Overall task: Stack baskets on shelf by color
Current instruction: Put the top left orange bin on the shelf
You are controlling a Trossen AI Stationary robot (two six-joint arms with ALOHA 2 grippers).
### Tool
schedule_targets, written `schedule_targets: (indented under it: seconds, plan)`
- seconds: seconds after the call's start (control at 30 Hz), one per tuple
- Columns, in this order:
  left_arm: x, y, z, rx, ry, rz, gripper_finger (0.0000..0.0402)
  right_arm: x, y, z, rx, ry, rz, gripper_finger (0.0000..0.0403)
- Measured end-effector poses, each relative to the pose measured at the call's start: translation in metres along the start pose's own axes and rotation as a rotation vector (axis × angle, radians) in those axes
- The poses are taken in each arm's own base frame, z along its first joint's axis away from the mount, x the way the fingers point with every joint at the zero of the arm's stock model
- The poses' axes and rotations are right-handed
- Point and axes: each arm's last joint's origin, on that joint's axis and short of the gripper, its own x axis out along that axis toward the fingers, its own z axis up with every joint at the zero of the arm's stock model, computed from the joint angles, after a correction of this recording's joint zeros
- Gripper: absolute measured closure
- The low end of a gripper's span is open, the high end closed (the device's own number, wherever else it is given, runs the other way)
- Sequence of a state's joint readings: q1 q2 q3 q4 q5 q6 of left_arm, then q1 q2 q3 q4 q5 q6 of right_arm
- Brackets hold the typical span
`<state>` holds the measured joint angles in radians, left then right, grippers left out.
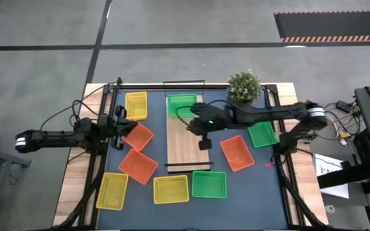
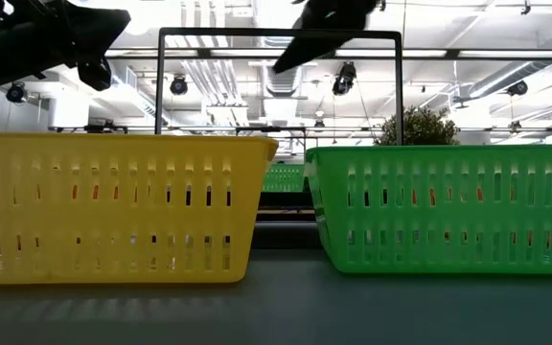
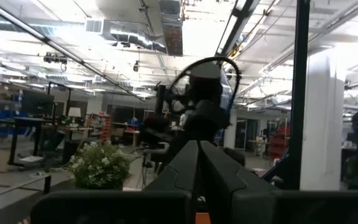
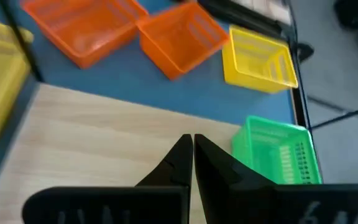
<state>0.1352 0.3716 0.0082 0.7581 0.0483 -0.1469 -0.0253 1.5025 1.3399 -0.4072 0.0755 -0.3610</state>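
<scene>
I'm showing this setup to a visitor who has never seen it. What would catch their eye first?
Probably the bright baskets scattered over the dark table: yellow, orange and green ones around a pale wooden shelf in the middle, with one green basket already at its far end. Next, the right gripper, shut and empty, reaching over the shelf, and the small potted plant at the table's back edge.

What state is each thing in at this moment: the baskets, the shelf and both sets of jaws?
Shelf: flat on the table, board mostly bare.
Green basket on shelf: sits at the shelf's far end, alone.
Other green baskets: on the table, unstacked.
Orange baskets: on the table, unstacked.
Yellow baskets: on the table, unstacked.
Right gripper: over the shelf, jaws shut, empty.
Left gripper: at the table's left edge, jaws shut, empty.
</scene>
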Motion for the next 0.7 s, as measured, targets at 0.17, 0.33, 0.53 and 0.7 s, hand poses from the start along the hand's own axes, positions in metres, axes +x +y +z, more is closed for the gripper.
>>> schedule_targets:
  seconds: [0.17, 0.33, 0.53, 0.7]
  plan:
    - [0.0, 0.0, 0.001, -0.017, -0.002, 0.0, 0.0402, -0.021, 0.025, -0.029, 0.028, -0.133, -0.014, 0.0394]
    - [0.001, -0.001, 0.003, -0.077, -0.022, -0.005, 0.0402, -0.043, 0.047, -0.056, 0.053, -0.272, -0.006, 0.0394]
    - [0.002, -0.001, 0.009, -0.154, -0.072, -0.017, 0.0402, -0.062, 0.066, -0.08, 0.065, -0.434, -0.001, 0.0394]
    - [0.007, -0.002, 0.013, -0.188, -0.079, -0.021, 0.0402, -0.067, 0.076, -0.097, 0.062, -0.525, -0.003, 0.0394]
